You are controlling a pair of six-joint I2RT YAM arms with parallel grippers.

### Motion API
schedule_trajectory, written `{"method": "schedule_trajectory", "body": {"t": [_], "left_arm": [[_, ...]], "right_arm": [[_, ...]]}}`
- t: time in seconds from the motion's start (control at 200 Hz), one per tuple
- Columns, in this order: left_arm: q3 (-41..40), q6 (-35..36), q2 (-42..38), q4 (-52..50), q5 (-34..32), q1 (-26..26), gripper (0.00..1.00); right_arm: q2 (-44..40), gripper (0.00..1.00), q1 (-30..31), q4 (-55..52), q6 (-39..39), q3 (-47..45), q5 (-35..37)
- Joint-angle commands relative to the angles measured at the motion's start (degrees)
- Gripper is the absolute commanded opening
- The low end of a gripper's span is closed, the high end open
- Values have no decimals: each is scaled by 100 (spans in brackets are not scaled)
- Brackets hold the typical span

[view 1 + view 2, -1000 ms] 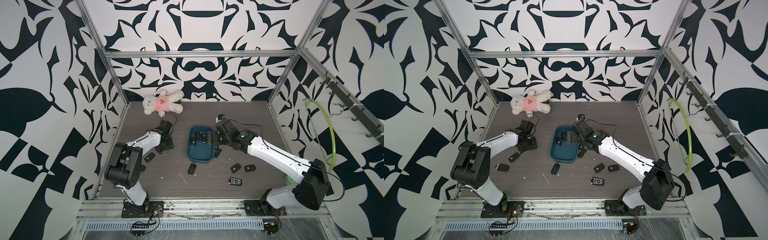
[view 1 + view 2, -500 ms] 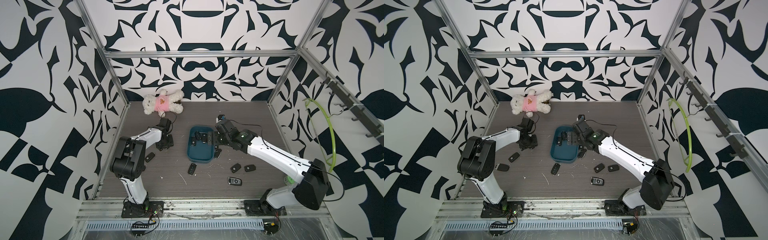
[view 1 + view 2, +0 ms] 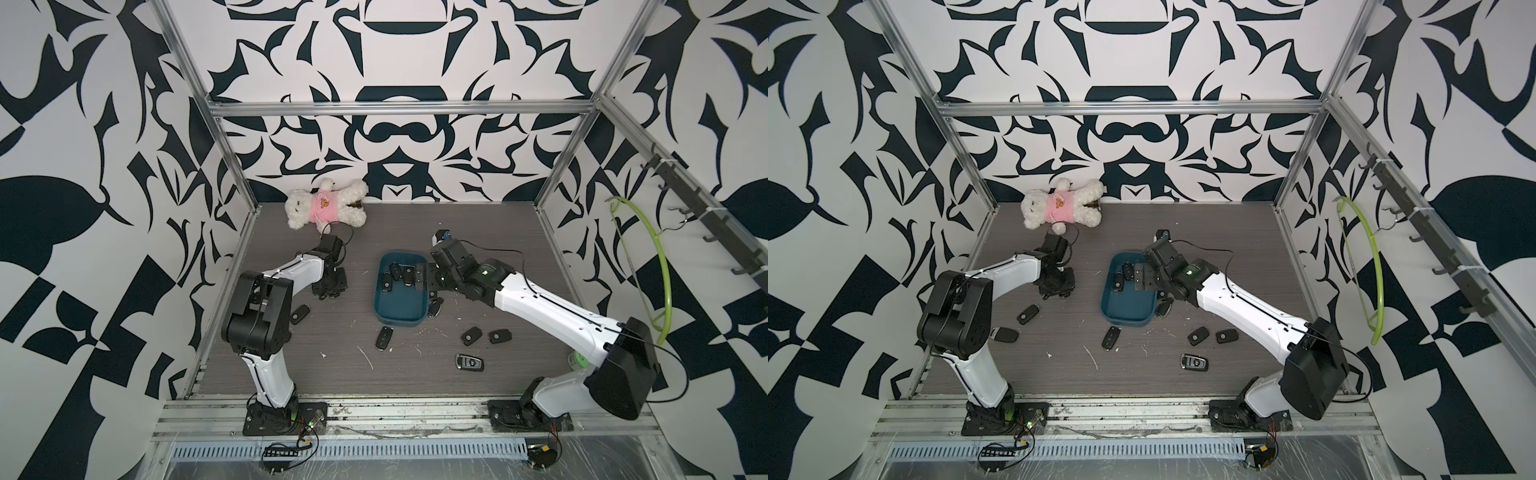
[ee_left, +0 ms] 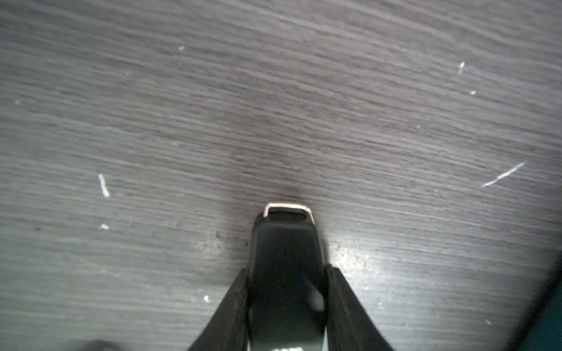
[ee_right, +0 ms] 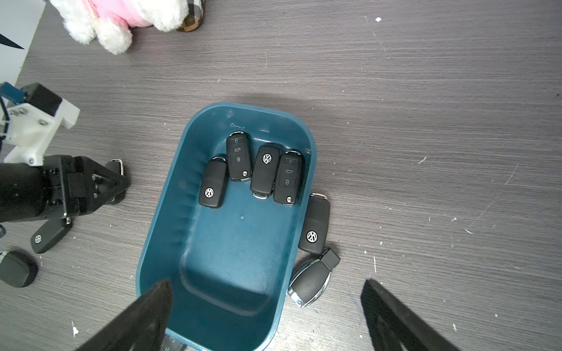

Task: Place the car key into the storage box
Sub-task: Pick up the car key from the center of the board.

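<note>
The dark teal storage box [image 3: 401,312] [image 5: 231,243] lies mid-table with several black car keys [image 5: 264,170] at its far end. My left gripper [image 4: 287,269] [image 3: 330,289] is low over the table to the box's left and shut on a black car key [image 4: 284,240]. The key's metal loop sticks out past the fingertips. My right gripper [image 5: 266,282] [image 3: 424,278] hangs open over the box's right rim, holding nothing. A black key [image 5: 314,228] and a silver-edged one [image 5: 310,279] lie against the box's outer right wall.
A white plush bear in a pink shirt [image 3: 324,203] lies at the back left. Loose keys lie in front of the box [image 3: 384,337], to the right [image 3: 471,335] [image 3: 469,361] and near the left arm [image 3: 300,313]. Metal frame posts and patterned walls enclose the table.
The left gripper's jaws have closed on the key by the box's left side, and the left arm's elbow has shifted. The right arm has stayed still and open.
</note>
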Motion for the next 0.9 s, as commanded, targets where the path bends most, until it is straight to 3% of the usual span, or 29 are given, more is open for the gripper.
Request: {"method": "schedule_trajectory", "body": {"t": [0.0, 0.21, 0.47, 0.705, 0.895], "left_arm": [[-78, -55, -375, -268, 53, -33, 36], [-80, -263, -953, -595, -9, -374, 36], [302, -758, -1390, -919, -109, -1233, 36], [1083, -1091, -867, -1006, -233, -2218, 36], [1643, -1186, -179, -981, -138, -2638, 35]], "right_arm": [[-15, 100, -9, -31, 110, -13, 123], [-73, 100, -10, -5, 184, -107, 215], [-335, 100, -7, -74, 272, -344, 426], [-740, 100, -10, -169, 340, -627, 623], [-1074, 100, -8, -296, 384, -828, 796]]}}
